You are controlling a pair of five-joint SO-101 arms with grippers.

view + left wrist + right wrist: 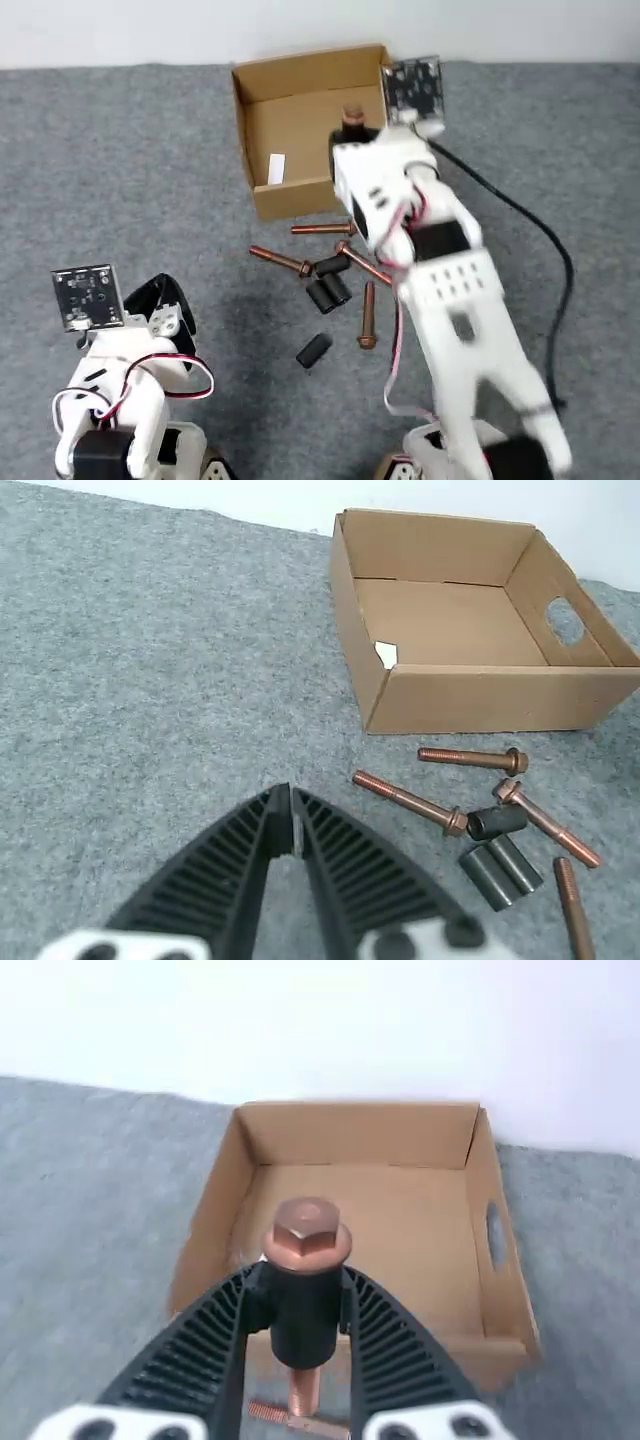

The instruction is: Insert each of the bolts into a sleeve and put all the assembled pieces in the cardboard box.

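My right gripper (pixel 300 1295) is clamped on an assembled piece, a copper bolt (pixel 307 1235) pushed through a black sleeve (pixel 303 1325), and holds it above the cardboard box (pixel 360 1130) at the top centre of the high view. The piece stands upright between my fingers, head up and threaded end pointing down, so its long axis runs straight toward the box floor. In the high view the bolt head sits inside the box outline, toward its right side and above the near wall, so I judge that the drop turns on the threaded end clearing that wall before the fingers part. My right arm is plainly the nearer one: my left gripper (pixel 291 825) rests at the lower left of the high view, its fingers closed on nothing and pointing toward the box, well apart from it. Below the box in that view, four loose bolts (pixel 280 260) lie flat on the grey mat at different angles, with the loose sleeves (pixel 327 293) among them, two side by side, one touching a bolt and one (pixel 314 350) lower down on its own. None of these is joined yet, and the box floor shows only a small white slip (pixel 385 655).
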